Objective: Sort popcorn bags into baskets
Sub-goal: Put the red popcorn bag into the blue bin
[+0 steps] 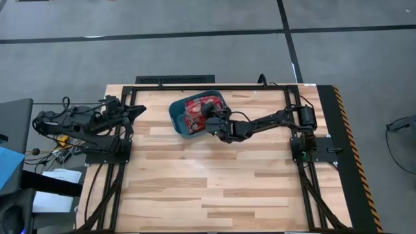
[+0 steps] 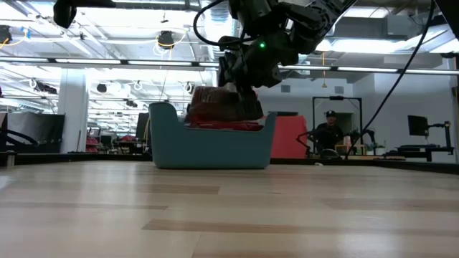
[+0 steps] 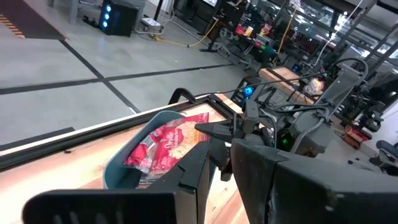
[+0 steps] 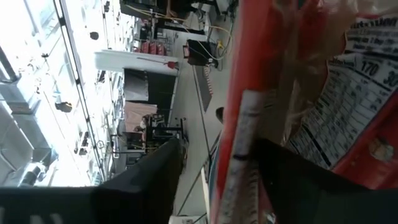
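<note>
While left hand (image 1: 138,111) waits folded at worktop's (image 1: 214,188) left edge, grip state unreadable, right hand (image 1: 209,122) reaches over teal basket (image 1: 177,121) near worktop's far side, fingers opening around popcorn bag (image 4: 298,93). Other popcorn bags (image 1: 198,107) piled inside basket, heaped above rim.

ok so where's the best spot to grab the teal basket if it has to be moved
Probably the teal basket's rim on its left side, pinched from above. Popcorn bags heap past the rim and the right gripper is at the right side, so the left wall is the bare, upright edge.
</note>
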{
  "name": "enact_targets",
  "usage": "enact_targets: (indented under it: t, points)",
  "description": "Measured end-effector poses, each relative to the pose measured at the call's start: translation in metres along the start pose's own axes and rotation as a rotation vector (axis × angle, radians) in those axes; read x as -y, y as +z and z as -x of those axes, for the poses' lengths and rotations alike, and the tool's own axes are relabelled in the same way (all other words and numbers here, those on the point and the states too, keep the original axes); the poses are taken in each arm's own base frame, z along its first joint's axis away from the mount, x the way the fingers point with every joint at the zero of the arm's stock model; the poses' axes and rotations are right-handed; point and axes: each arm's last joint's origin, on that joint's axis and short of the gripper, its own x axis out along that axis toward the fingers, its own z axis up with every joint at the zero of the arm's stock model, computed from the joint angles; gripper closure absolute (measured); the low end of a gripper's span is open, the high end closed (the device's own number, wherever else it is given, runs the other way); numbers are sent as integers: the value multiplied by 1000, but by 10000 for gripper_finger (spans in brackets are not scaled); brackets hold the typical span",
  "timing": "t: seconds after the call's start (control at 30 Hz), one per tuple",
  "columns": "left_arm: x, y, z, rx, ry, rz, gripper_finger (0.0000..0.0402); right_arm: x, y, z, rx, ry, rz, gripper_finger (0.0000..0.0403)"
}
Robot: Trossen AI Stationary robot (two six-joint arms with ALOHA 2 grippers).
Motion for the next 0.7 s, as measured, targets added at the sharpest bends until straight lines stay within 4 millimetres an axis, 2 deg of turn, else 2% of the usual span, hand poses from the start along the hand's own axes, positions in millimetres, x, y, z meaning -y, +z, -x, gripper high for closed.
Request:
enact_targets:
  t: [0.13, 0.33, 0.57, 0.7]
  points:
    - [-1, -1, 0, -7, 5, -9, 344, 0, 0, 0, 0, -1, 0, 149]
    - [-1, -2, 0, -14, 11, -12, 344, 0, -3, 3, -32, -5, -73, 148]
    - [-4, -8, 0, -87, 2, -27, 344, -5, -8, 21, -71, -15, -58, 148]
    - [-3, -16, -3, -156, 15, -57, 344, -2, -1, 15, -23, -46, -72, 148]
